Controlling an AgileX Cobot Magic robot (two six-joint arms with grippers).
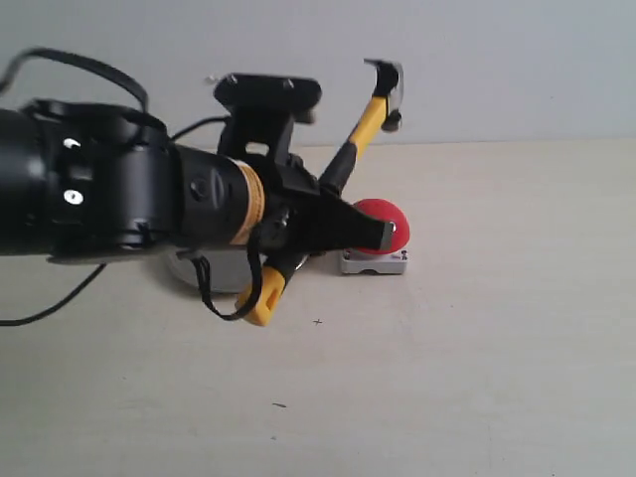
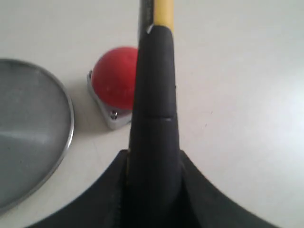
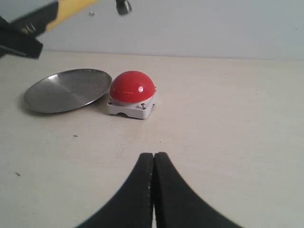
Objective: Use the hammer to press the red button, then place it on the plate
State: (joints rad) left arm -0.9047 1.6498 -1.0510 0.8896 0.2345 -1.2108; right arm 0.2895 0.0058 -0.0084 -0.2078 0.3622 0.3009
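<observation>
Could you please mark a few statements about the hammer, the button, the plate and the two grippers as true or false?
1. The left gripper is shut on the hammer at its black handle. True.
2. The hammer's head rests on the red button. False: the head is held up in the air, clear of the button.
3. The plate lies beside the red button with nothing on it. True.
4. The right gripper has its fingers spread wide. False: its fingers are pressed together and hold nothing.
</observation>
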